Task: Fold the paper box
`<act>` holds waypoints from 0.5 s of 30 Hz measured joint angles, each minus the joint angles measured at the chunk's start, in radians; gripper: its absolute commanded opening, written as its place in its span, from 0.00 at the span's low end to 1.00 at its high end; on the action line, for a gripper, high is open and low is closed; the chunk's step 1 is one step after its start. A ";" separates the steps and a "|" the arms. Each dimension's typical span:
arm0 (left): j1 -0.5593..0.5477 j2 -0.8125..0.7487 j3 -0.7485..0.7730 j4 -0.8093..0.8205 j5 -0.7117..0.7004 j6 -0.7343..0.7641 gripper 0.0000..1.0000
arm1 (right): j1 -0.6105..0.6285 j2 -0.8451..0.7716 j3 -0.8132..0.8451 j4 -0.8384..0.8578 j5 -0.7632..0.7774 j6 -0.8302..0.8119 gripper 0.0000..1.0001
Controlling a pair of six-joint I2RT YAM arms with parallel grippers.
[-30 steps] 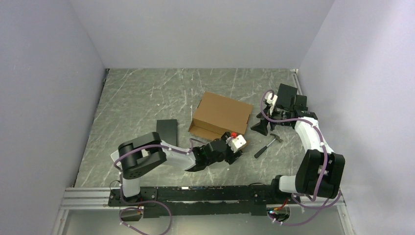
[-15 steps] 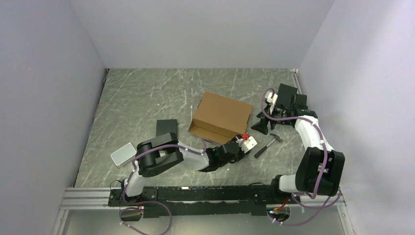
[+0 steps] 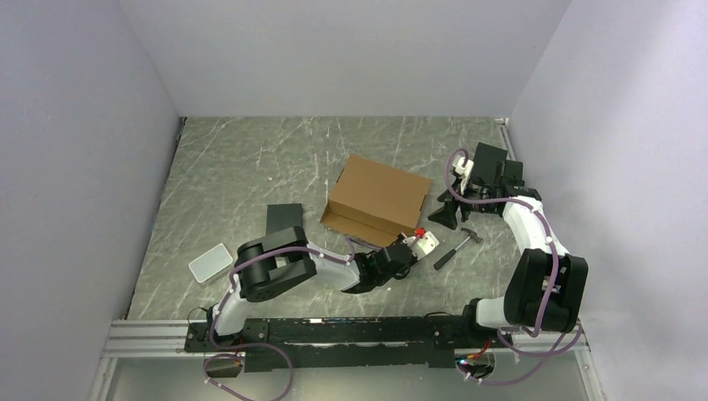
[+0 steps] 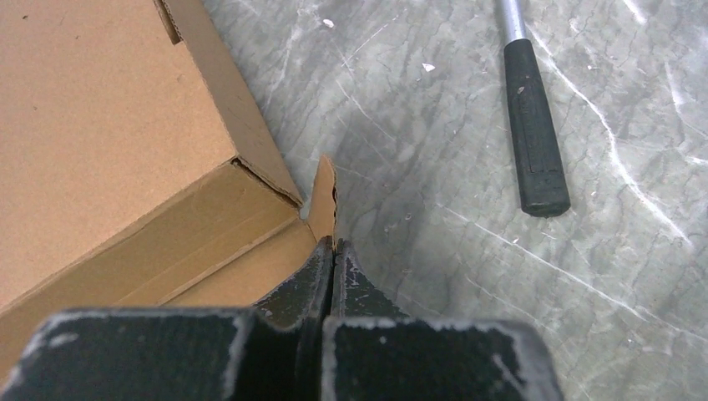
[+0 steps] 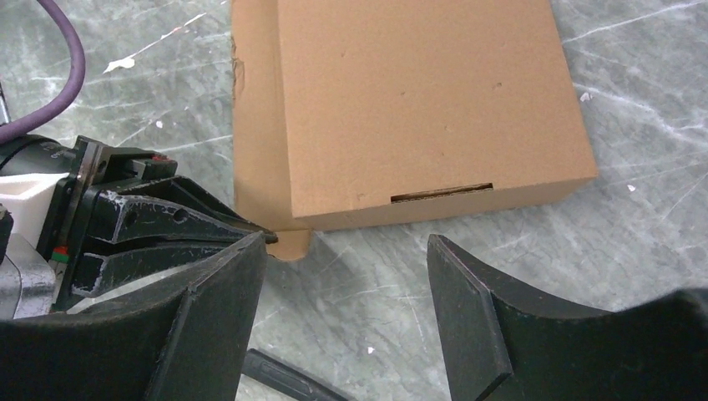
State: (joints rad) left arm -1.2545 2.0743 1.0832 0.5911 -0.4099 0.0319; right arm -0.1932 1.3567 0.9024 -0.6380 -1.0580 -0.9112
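Observation:
The paper box [image 3: 380, 199] is a brown cardboard mailer lying mid-table with its lid down; it fills the left of the left wrist view [image 4: 100, 125] and the top of the right wrist view [image 5: 417, 100]. My left gripper [image 3: 409, 244] is at the box's near right corner. Its jaws [image 4: 334, 244] are shut on a small upright corner flap [image 4: 324, 196], which the right wrist view also shows [image 5: 292, 244]. My right gripper [image 3: 447, 215] hangs open [image 5: 344, 251] over bare table just right of the box, nothing between its fingers.
A hammer [image 3: 457, 248] lies right of the left gripper, its black handle [image 4: 534, 125] on the table. A black block [image 3: 285, 220] sits left of the box. A grey tin [image 3: 209, 261] rests near the left arm.
My left gripper has slid right along the box's near edge to its corner and closed from open to shut on the flap. The grey tin is now uncovered. The right arm has stayed put.

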 measured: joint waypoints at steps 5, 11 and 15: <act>0.000 -0.029 -0.025 -0.017 0.001 -0.045 0.00 | 0.000 0.011 0.000 0.021 0.001 0.063 0.75; 0.024 -0.090 -0.075 -0.050 0.030 -0.150 0.00 | 0.000 0.041 0.000 0.169 0.064 0.306 0.80; 0.053 -0.130 -0.117 -0.051 0.073 -0.224 0.00 | 0.000 0.103 0.000 0.270 0.117 0.480 0.83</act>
State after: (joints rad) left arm -1.2011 1.9446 0.9657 0.5404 -0.3370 -0.1921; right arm -0.1928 1.4593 0.9020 -0.3679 -0.9409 -0.4316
